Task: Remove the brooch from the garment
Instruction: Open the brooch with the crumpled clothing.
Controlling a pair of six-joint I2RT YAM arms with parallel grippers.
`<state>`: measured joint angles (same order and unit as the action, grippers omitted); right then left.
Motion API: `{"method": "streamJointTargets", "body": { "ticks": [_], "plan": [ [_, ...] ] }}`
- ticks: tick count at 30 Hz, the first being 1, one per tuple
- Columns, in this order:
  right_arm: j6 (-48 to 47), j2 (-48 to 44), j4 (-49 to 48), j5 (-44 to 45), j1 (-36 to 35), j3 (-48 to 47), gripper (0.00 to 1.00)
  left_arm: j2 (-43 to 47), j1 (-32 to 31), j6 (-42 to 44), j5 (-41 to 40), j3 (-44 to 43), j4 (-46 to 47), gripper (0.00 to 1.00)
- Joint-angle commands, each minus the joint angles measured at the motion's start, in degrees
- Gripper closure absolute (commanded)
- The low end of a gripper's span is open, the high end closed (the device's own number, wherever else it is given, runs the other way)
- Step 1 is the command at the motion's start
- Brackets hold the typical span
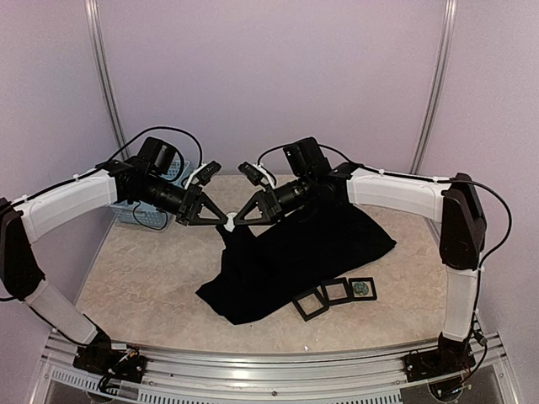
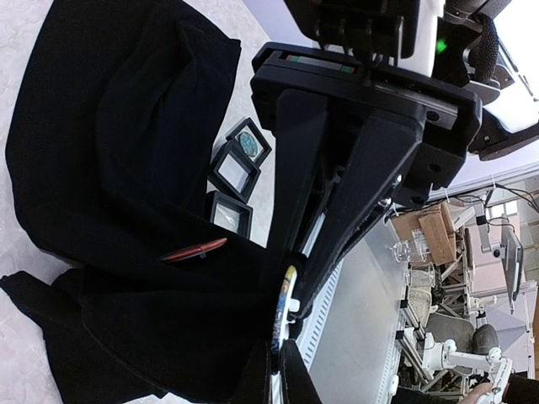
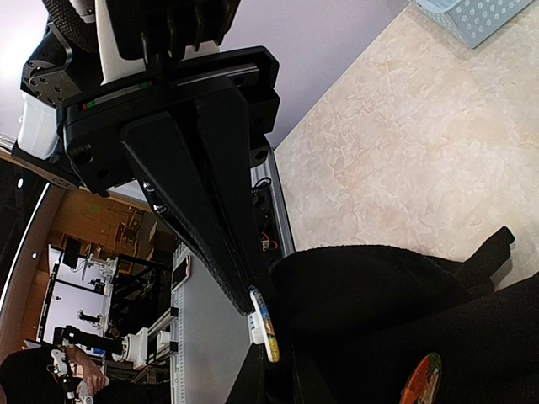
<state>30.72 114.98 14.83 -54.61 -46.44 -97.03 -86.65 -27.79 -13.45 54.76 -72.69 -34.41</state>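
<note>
The left arm (image 1: 74, 204) hides most of the basket (image 1: 140, 216). From above, the brooch (image 1: 228, 224) is just a tiny white dot. Both wrist views show only its thin edge. A red thing (image 3: 421, 380) on the garment (image 3: 379, 311) is cut off at the bottom, and I cannot tell what it is.

White arm links (image 1: 67, 206); black joints, cables, triangular fingers (image 1: 198, 210)

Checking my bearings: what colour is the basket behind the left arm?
The basket is light blue; clearest in the right wrist view.
</note>
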Motion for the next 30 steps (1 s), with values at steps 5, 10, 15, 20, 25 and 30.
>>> {"method": "streamJointTargets", "body": {
  "ticks": [5,10,15,20,25,30],
  "plan": [
    [0.3,5.9,0.1,10.3,-2.0,-2.1,0.92,-0.3,-3.2,-1.6,10.9,-4.0,11.0,1.00],
    [-0.2,6.5,-0.8,9.3,-2.1,-3.0,0.87,-1.0,-3.3,-1.9,11.2,-3.9,12.0,1.00],
    [0.3,6.1,-4.0,7.2,-2.2,-2.9,0.84,-1.6,-3.3,-2.0,11.5,-3.9,12.3,1.00],
    [1.0,4.8,-7.6,5.4,-2.2,-1.4,0.82,-1.9,-3.2,-1.9,11.6,-3.5,12.3,1.00],
    [2.1,4.2,-10.9,4.1,-2.2,-0.5,0.78,-2.4,-3.2,-1.9,11.7,-3.2,12.5,1.00],
    [3.0,3.0,-13.8,3.4,-2.0,0.7,0.77,-2.5,-2.5,-1.7,11.7,-2.9,11.8,1.00]
  ]
}}
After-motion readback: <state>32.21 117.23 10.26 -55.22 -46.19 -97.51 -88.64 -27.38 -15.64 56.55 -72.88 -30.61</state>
